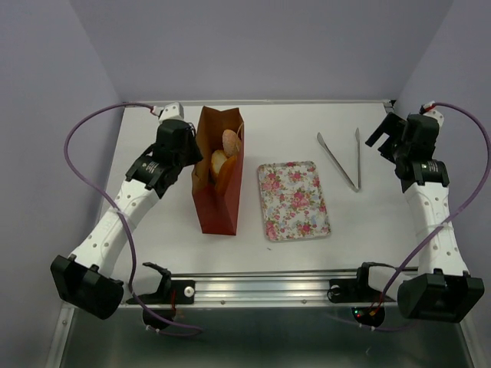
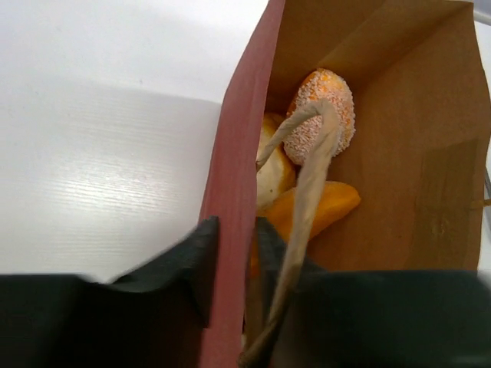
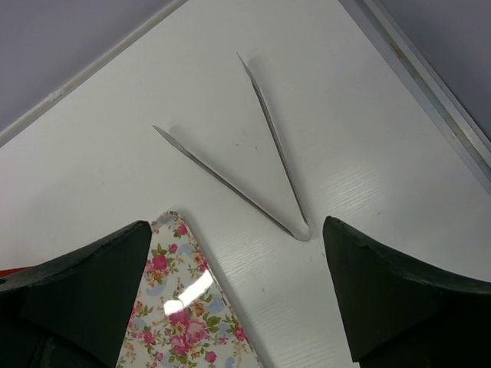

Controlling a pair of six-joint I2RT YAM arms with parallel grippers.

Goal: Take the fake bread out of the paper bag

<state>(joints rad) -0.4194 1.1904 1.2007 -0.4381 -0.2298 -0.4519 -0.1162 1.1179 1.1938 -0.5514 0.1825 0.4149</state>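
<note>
The red-brown paper bag (image 1: 219, 207) stands left of centre with its mouth open. Fake bread shows inside it (image 1: 224, 157). In the left wrist view there is a round sugared bun (image 2: 326, 115), a pale roll (image 2: 272, 172) and an orange loaf (image 2: 322, 207). A cord handle (image 2: 307, 192) hangs across them. My left gripper (image 1: 192, 157) sits at the bag's left rim. Its jaws (image 2: 236, 245) press the bag's left wall (image 2: 230, 192), one finger outside and one inside. My right gripper (image 1: 391, 142) hovers open at the far right, holding nothing (image 3: 238, 291).
A floral tray (image 1: 293, 201) lies right of the bag, well left of the right wrist (image 3: 180, 314). Metal tongs (image 1: 341, 161) lie on the table beyond it (image 3: 261, 161). The table's back edge and walls are close behind both grippers.
</note>
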